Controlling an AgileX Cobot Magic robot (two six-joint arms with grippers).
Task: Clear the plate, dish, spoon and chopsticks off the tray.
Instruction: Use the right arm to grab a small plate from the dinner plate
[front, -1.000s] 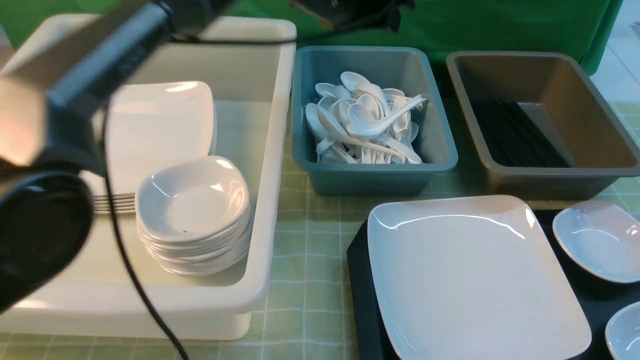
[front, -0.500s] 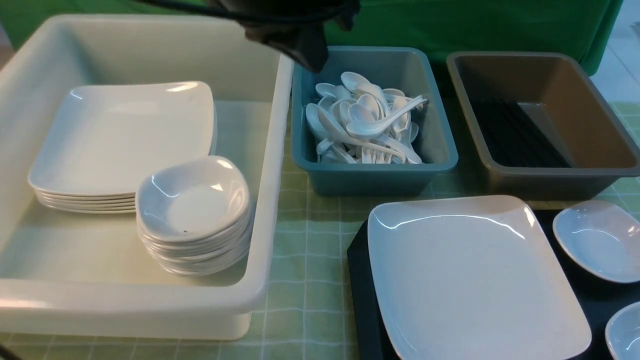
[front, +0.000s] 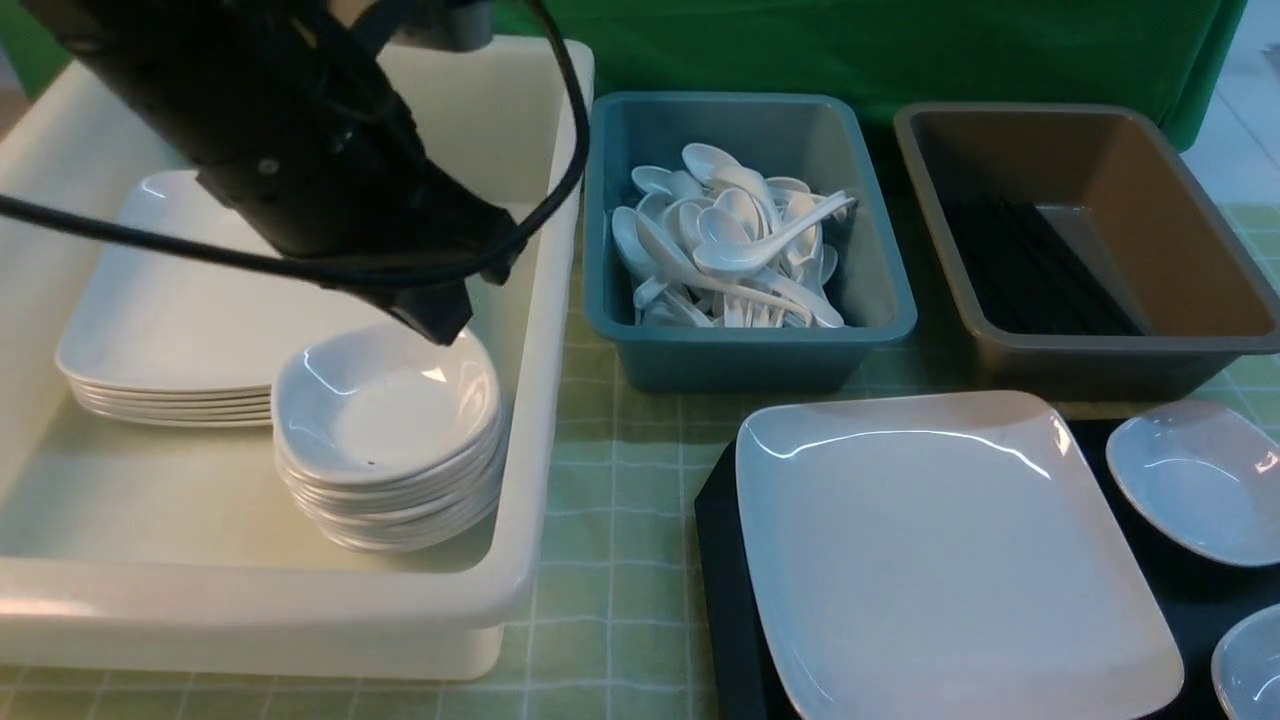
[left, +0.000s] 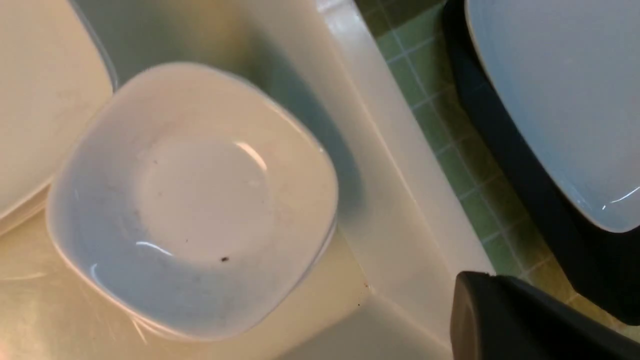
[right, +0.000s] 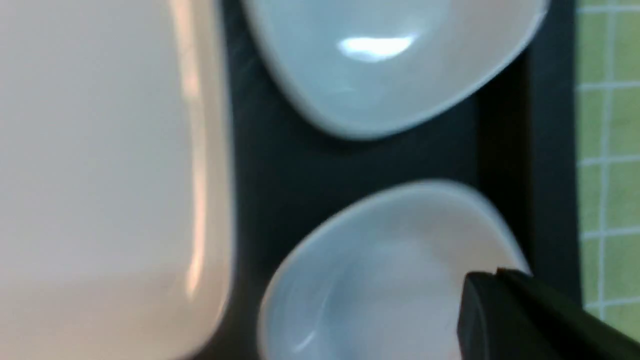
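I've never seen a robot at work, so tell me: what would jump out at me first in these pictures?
First, the bulky black left arm looming over the cream tub at far left, above a plate stack and a stack of small dishes. Next, the large white plate on the black tray at near right. Then the teal bin in the middle, heaped with white spoons.

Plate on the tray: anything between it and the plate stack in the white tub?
Yes. The tub's right wall and the stack of small dishes lie between the plate and the plate stack, and the left arm hangs over that stack.
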